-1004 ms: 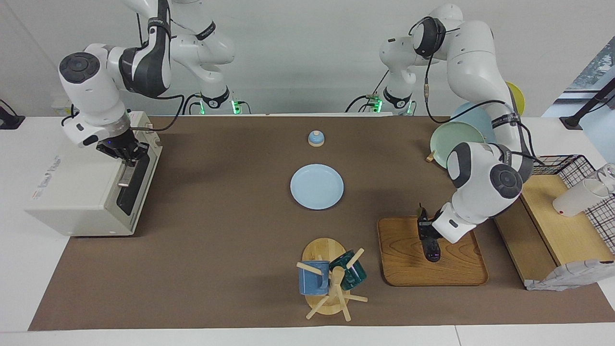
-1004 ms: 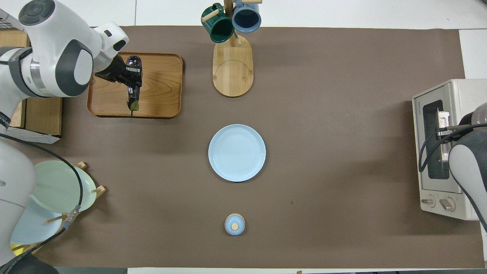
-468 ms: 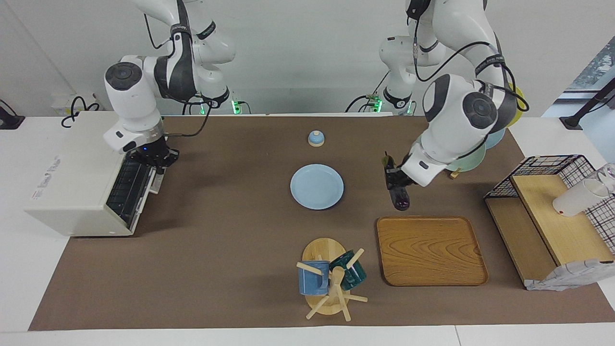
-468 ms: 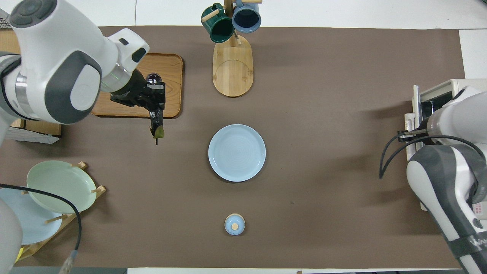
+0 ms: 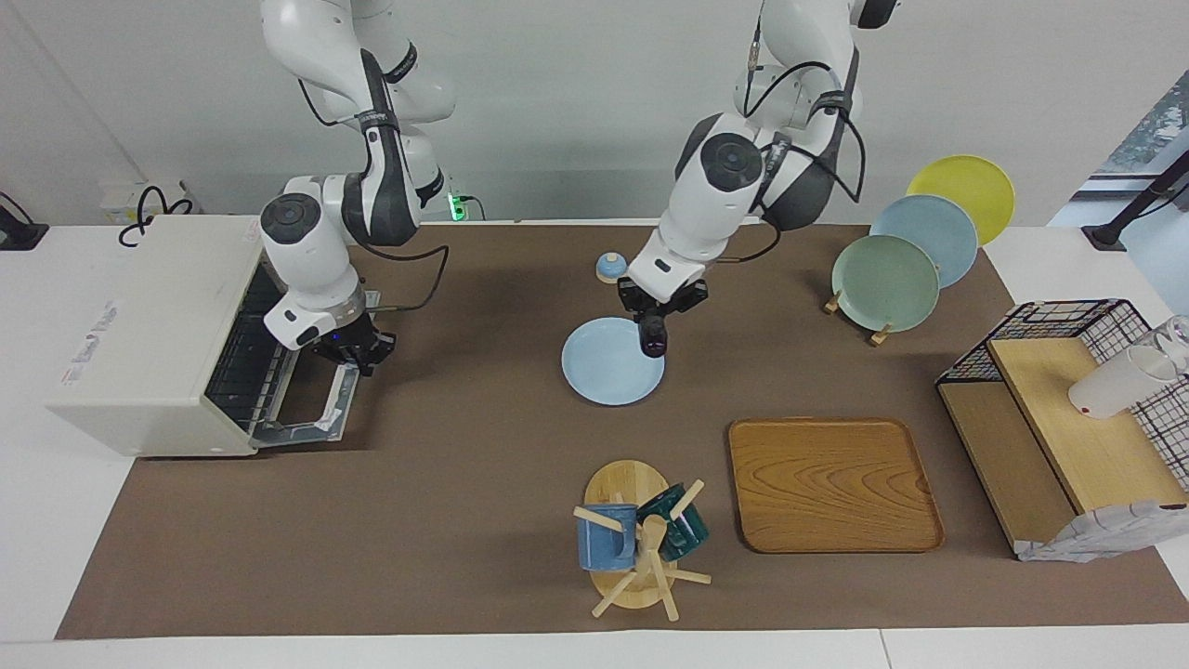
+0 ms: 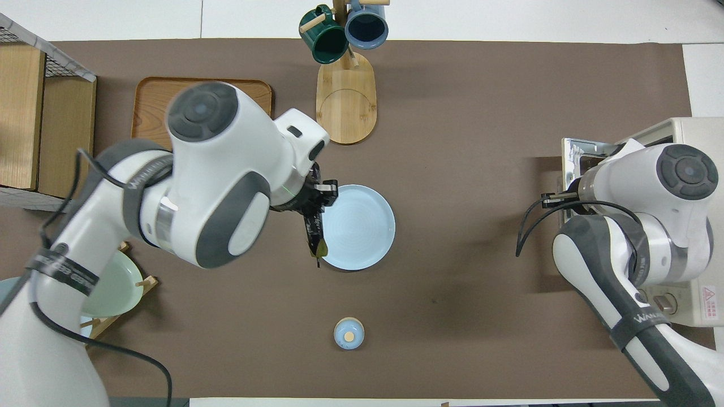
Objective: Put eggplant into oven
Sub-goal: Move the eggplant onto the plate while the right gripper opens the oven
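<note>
While the boxy off-white oven (image 5: pixel 153 334) stands at the right arm's end of the table with its glass door (image 5: pixel 311 413) folded down, the right gripper (image 5: pixel 358 351) sits at the door's top edge; I cannot tell if its fingers are open or closed. The left gripper (image 5: pixel 658 309) is up in the air over the edge of the round light blue plate (image 5: pixel 604 372). It squeezes the long, shiny dark purple eggplant (image 5: pixel 654 336).

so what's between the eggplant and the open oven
The blue plate, then bare brown mat in the facing view: the left gripper holds the eggplant over the blue plate; oven.
</note>
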Robot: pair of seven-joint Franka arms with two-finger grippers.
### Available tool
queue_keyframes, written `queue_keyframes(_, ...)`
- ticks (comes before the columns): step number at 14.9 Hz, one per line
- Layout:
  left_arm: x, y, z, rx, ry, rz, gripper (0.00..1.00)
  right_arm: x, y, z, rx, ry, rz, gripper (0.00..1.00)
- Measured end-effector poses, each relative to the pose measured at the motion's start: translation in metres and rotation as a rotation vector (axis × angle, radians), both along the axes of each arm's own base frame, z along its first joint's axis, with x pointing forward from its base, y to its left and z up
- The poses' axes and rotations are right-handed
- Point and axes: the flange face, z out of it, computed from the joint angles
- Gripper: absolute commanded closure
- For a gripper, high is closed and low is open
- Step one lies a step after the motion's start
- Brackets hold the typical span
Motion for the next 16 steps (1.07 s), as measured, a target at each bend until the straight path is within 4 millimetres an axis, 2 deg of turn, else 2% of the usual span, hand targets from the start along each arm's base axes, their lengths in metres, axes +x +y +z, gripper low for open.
queue_keyframes(1, -0.011, -0.010, -0.014, -0.004, -0.012, -0.001, 1.00, 0.001, 0.001, -0.010, 0.001, 0.005, -0.005, 1.00)
queue_keyframes(3, -0.022, -0.017, -0.039, -0.006, -0.022, -0.005, 1.00, 0.003, -0.001, -0.023, 0.013, 0.012, -0.023, 1.00)
queue_keyframes(6, -0.017, -0.015, -0.064, -0.009, -0.030, 0.013, 1.00, 0.004, -0.003, -0.023, 0.027, 0.010, -0.042, 1.00)
queue_keyframes(9, -0.011, -0.016, -0.087, -0.010, -0.029, 0.023, 1.00, 0.010, 0.000, -0.015, 0.025, -0.011, -0.031, 1.00)
queue_keyframes(12, -0.009, -0.017, -0.097, -0.009, -0.027, 0.026, 1.00, 0.020, 0.030, 0.003, 0.024, -0.004, 0.000, 1.00)
queue_keyframes(13, -0.009, -0.016, -0.097, -0.010, -0.028, 0.028, 0.90, 0.023, 0.039, 0.009, 0.024, -0.006, -0.006, 1.00)
queue_keyframes(14, -0.008, -0.016, -0.097, -0.010, -0.029, 0.029, 0.52, 0.025, 0.045, 0.014, 0.025, -0.017, -0.006, 1.00)
queue_keyframes(15, -0.008, -0.015, -0.097, -0.009, -0.029, 0.029, 0.01, 0.028, 0.050, 0.019, 0.026, -0.026, -0.004, 0.99)
queue_keyframes(16, -0.008, -0.015, -0.097, -0.009, -0.029, 0.029, 0.00, 0.031, 0.054, 0.024, 0.026, -0.027, -0.002, 0.82)
